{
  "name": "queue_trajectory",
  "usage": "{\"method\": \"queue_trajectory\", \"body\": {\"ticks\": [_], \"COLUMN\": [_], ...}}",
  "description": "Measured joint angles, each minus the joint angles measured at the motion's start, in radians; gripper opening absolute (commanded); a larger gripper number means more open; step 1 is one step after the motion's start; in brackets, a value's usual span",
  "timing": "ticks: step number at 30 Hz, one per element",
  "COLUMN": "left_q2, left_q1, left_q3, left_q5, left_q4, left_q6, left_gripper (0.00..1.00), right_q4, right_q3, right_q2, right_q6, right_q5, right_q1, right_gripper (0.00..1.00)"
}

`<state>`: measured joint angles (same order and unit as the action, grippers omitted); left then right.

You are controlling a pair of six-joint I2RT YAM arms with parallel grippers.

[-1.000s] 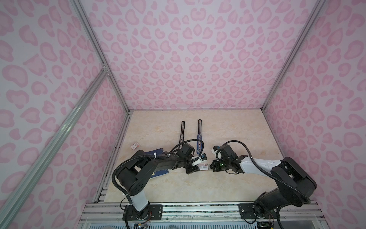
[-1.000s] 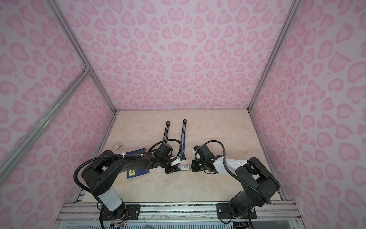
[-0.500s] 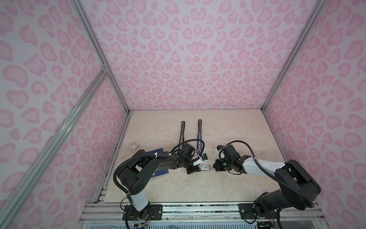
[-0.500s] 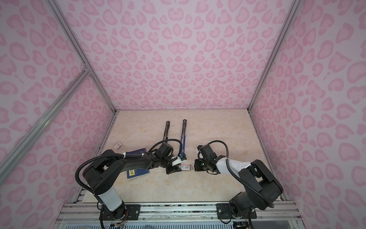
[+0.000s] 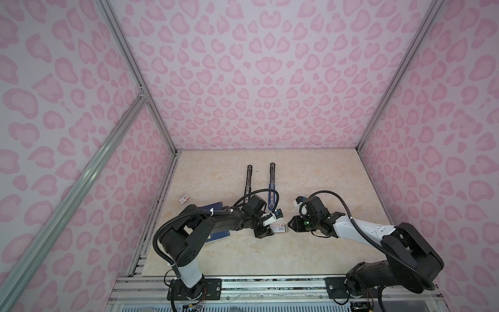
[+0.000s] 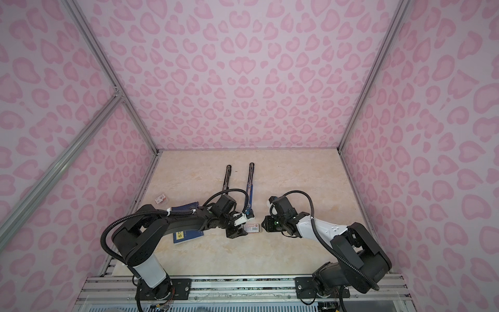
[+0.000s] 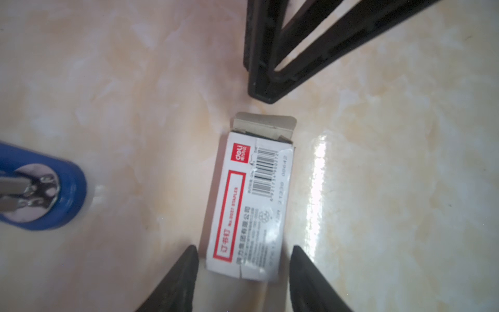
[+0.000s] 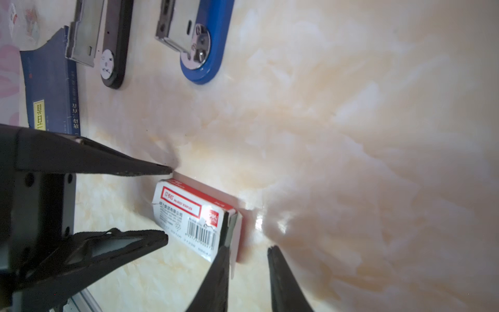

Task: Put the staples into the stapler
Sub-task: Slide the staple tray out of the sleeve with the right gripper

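Staple box lies flat on surface, long axis running pincer to pincer; left pincer apart, straddling its closed end without touching; right pincer slightly apart at the open flap end, nearer the staples, which I judge inside, unseen.

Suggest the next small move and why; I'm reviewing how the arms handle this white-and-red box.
Probably close the left gripper on the staple box: its jaws stand open astride the box's closed end, not touching it. The other end gapes toward the open right gripper, so a steadied box should let that gripper reach inside.
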<state>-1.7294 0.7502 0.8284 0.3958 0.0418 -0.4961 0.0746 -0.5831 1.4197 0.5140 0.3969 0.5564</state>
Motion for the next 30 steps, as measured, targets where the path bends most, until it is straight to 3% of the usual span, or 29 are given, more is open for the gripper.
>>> {"method": "queue_trajectory", "body": {"ticks": [6,18,21,24,30], "left_q2": [-0.015,-0.075,-0.088,-0.096,-0.100], "left_q1": [0.002,0.033,0.035,0.036,0.038], "left_q3": [0.040,0.084,0.095,0.103,0.106], "left_q5": [0.001,0.035,0.045,0.047,0.052], "left_q4": [0.023,0.014,0.011,0.009,0.011], "left_q6": [-0.001,-0.005,-0.005,-0.005,-0.009], "left_gripper": [0.62,0.62,0.58,0.48,0.43], "right_q4": [0.000,0.002,-0.002,-0.002,-0.023], "right_q3": [0.000,0.005,0.006,0.008,0.006], "right_q2": [0.005,0.007,0.014,0.018,0.045], "right_q6": [0.011,0.025,0.025,0.026,0.029], "right_q5": [0.000,-0.004,-0.004,-0.003,0.000], "right_q1": [0.014,0.024,0.024,0.024,0.026], "right_gripper": [0.41,0.39,0.39,0.39,0.33]}}
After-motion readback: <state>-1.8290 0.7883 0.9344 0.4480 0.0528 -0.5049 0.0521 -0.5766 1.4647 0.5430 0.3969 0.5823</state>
